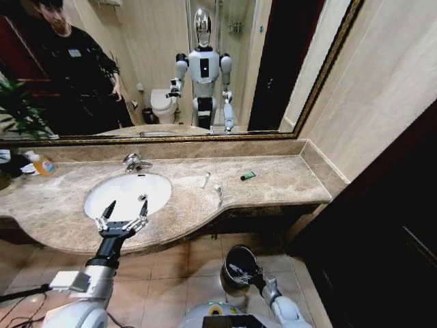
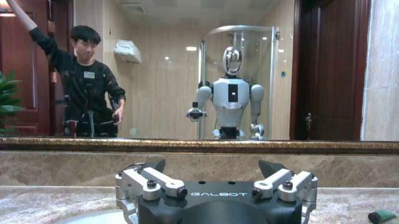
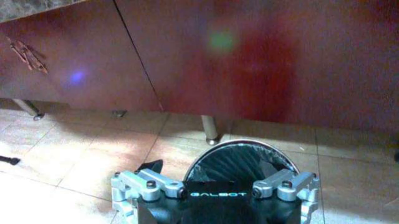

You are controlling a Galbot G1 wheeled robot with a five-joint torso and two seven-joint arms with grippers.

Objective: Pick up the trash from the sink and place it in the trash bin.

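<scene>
Low at the front, the left gripper [image 1: 124, 210] hovers over the sink's [image 1: 95, 193] near rim, fingers spread, holding nothing. Farther right on the counter [image 1: 287, 179] lie a small tube [image 1: 205, 180], a toothbrush [image 1: 218, 192] and a green packet [image 1: 248, 175]. Below the counter, the right gripper [image 1: 244, 275] hovers open at the bin's [image 3: 240, 158] rim above the floor tiles.

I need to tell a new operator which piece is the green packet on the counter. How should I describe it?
Start at the white oval sink in the marble counter, then look along the counter toward the robot's right. Past two small white items lies the green packet, nearer the mirror. It is the only green piece; its neighbours are white.
</scene>
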